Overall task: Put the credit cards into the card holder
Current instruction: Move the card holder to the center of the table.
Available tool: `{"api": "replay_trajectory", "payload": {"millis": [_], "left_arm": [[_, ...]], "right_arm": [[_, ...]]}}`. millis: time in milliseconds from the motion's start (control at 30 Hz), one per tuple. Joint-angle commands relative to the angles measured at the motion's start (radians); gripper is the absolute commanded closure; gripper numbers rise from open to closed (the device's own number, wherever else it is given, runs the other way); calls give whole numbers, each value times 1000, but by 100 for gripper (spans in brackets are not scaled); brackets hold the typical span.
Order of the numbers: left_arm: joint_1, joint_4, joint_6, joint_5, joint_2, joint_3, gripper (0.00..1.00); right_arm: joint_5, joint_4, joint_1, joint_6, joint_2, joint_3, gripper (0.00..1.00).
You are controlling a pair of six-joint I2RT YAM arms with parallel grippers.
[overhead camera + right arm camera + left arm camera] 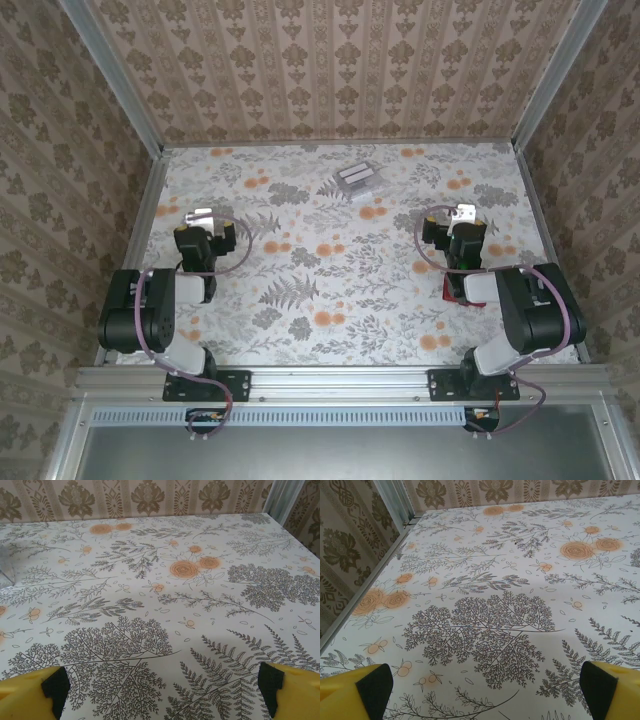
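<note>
Left claw: nearest to us, in the left wrist view, the left claw [485, 690] shows its yellow fingers [345, 692] at the two bottom corners. They are spread wide, with nothing between them but bare table [485, 605].
Right claw: we see the right claw [162, 690] the same way, jaws wide and empty above the patterned top.
Card holder: the card holder is the clear, greyish thing on the table at the far middle, near the far wall [340, 80] but not touching it.
Bearing from the claws: the holder is ahead and to the left of the right claw; ahead and well to the right of the left claw.
Long axis: we read the holder as running across the table, slightly tilted, its right end farther away.
Nearer arm: the right, in our judgement, though neither claw is close.
Cards: the cards show as a red sliver on the table behind the right claw. They are partly hidden under that arm.
Edges: the holder sits well clear of both side walls.
Room: there is open table on every side of the holder. We expect so thin and flat a stack as the cards to need a low approach across its long edges.
</note>
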Motion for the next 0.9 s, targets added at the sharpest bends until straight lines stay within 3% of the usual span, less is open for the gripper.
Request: {"api": "replay_trajectory", "payload": {"millis": [0,867], "left_arm": [[7,3,13,14,-4,6,0],[18,0,5,38,-6,5,0]], "right_arm": [[21,28,2,9,-6,-9,0],[15,26,-1,11,-10,-10,0]]}}
